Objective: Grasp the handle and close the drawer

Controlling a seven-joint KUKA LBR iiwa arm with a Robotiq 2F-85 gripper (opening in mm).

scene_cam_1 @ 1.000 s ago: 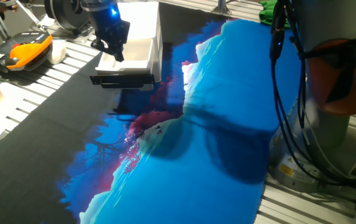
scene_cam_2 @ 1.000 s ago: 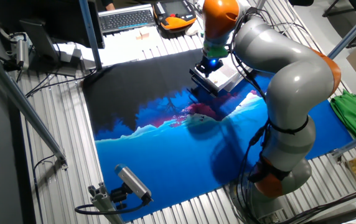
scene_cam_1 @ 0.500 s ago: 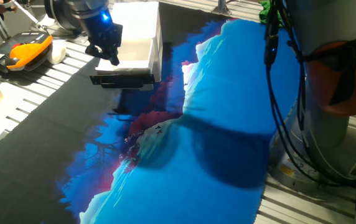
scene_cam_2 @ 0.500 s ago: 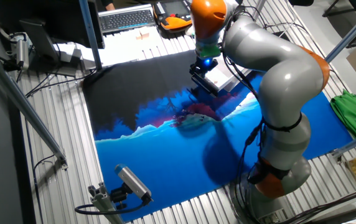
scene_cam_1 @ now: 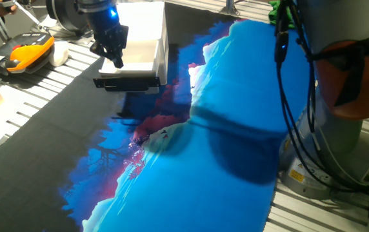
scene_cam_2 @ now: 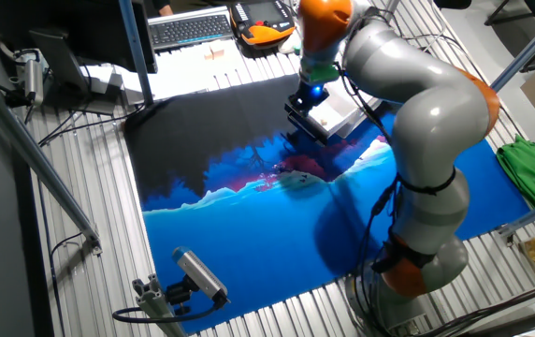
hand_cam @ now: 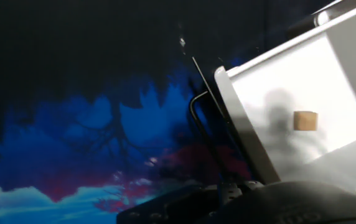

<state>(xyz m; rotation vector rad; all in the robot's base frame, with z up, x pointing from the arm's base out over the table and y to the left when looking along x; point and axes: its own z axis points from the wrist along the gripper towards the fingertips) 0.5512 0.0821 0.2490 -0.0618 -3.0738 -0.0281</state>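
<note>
Gripper [scene_cam_1: 115,59] hovers over open drawer [scene_cam_1: 136,57], above handle at its front edge. Handle: black bar, long axis running across drawer front, on side away from cabinet. Gripper holds nothing; how wide fingers stand, cannot tell. Drawer sits on blue-and-black mat [scene_cam_1: 191,161] covering surface; open room ahead of handle.

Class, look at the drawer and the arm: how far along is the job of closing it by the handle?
Done: the gripper is over the drawer. In hand: nothing; the handle is not gripped, and the fingers are above it. Whether they are open is unclear. Left: grasping the handle and pushing in, since the drawer is open, with a small tan block inside.
</note>
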